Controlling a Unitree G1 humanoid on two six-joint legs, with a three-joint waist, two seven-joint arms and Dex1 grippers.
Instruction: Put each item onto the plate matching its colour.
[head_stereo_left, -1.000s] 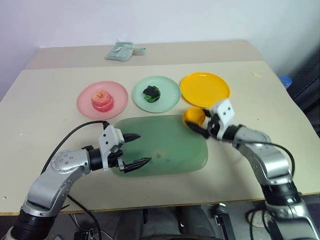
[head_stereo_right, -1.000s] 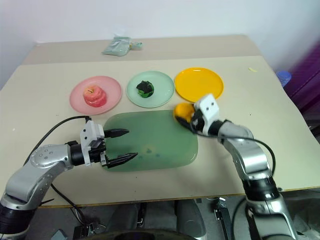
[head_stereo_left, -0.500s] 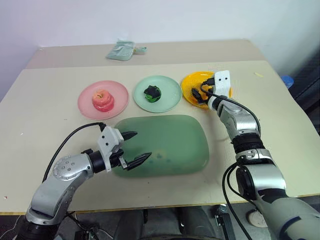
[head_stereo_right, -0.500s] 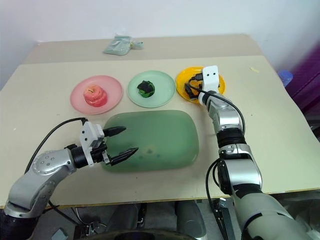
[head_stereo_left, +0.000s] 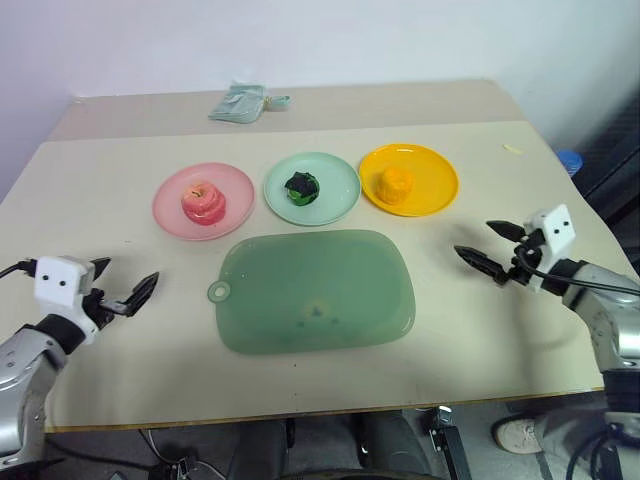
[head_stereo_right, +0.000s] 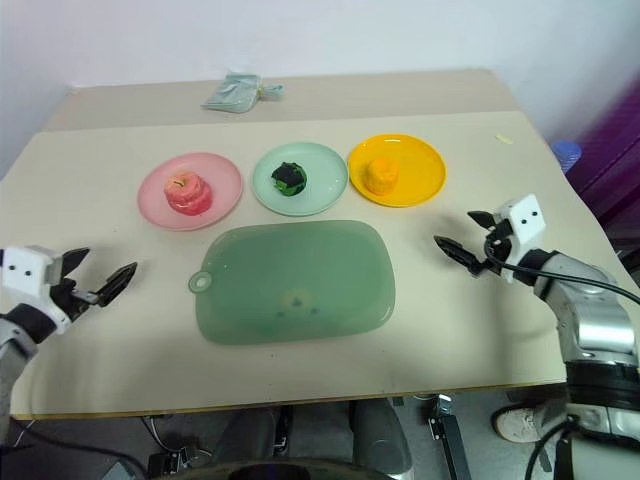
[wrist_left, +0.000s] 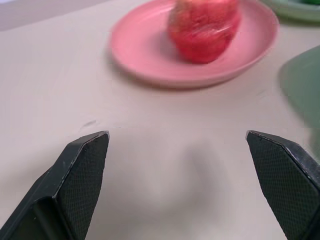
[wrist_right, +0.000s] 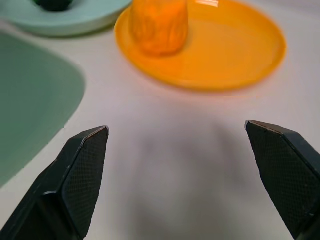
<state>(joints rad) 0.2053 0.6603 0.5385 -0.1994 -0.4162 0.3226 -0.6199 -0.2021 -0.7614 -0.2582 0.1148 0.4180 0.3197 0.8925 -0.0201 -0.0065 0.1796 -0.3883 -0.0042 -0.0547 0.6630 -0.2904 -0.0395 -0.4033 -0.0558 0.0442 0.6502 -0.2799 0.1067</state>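
- Pink plate toward the far left part of the bench, carrying the pink apple shape at its middle.
- Mint green plate just beside it, mid-row, holding the dark green and black lump.
- Orange-yellow plate closing the row toward the bench's right edge, with the orange-yellow lump resting on it, slightly off centre toward the green plate.
- Translucent green board lying flat nearer the front edge, below the three plates, ring tab turned toward the left edge; bare.
- Pale green cloth bundle near the far edge, well apart from the plates.
- Left gripper near the front left corner, fingers spread wide, holding nothing, aimed toward the pink plate as seen from the left wrist camera.
- Right gripper near the right edge, beside the board's right end, fingers likewise parted and empty, facing the orange-yellow plate.
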